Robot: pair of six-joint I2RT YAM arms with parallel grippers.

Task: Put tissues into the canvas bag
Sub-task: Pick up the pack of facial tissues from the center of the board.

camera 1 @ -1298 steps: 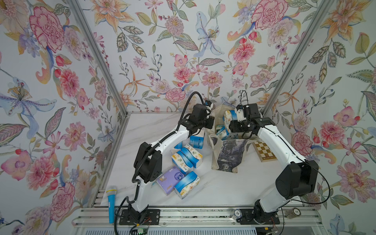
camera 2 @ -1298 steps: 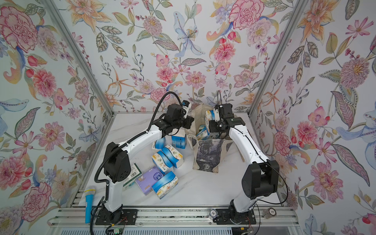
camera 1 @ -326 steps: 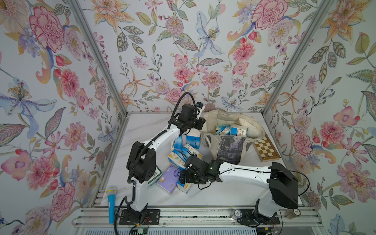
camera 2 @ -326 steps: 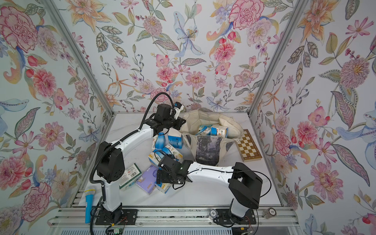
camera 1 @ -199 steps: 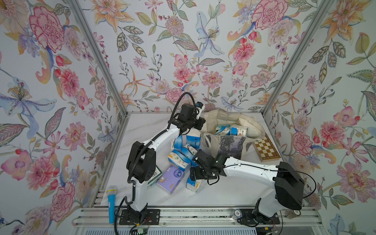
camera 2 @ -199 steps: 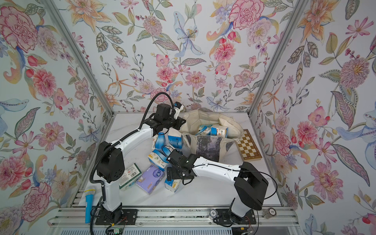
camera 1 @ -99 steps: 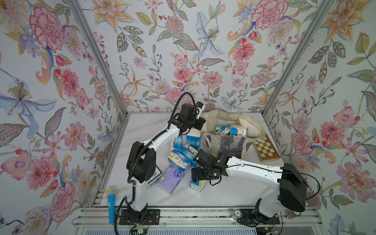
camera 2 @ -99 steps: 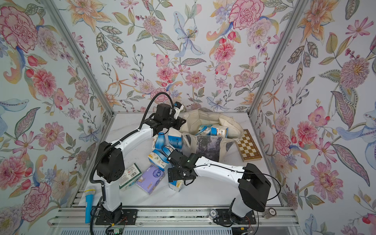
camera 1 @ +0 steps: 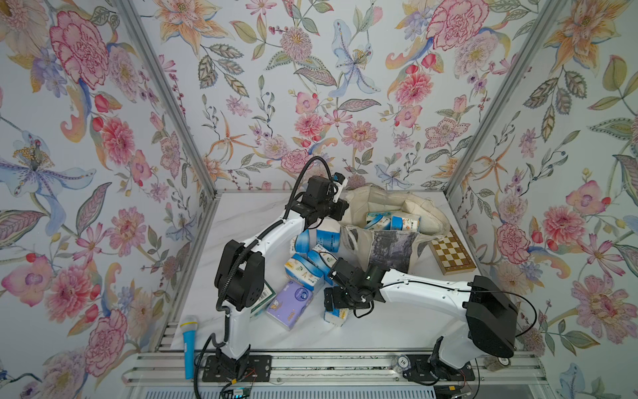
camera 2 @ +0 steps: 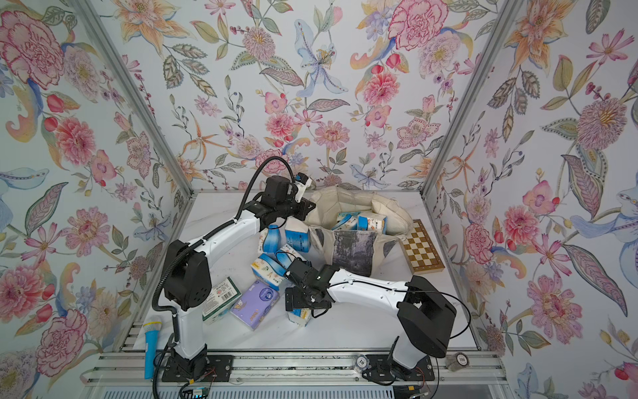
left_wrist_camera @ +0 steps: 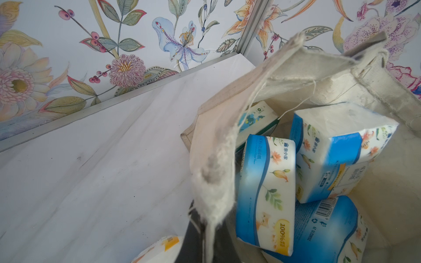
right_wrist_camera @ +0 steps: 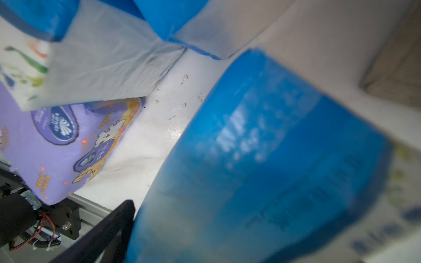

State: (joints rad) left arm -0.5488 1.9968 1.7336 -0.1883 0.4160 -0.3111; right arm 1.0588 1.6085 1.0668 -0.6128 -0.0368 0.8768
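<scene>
Bag [camera 1: 379, 202] at back right, mouth gaping, few packs [camera 1: 393, 221] in it so far. Left gripper [camera 1: 340, 210] pinched shut on bag's left rim, propping mouth open. Loose pile [camera 1: 305, 271] just left of bag, plenty left to move. Right gripper [camera 1: 337, 303] down at front over single blue-white pack [camera 1: 336, 317], jaws spread wide either side of it, no squeeze showing yet. Tip imo: close across pack's narrow middle, firm enough that the soft wrap doesn't slip, lift clear of pile, release well inside mouth, away from left gripper.
</scene>
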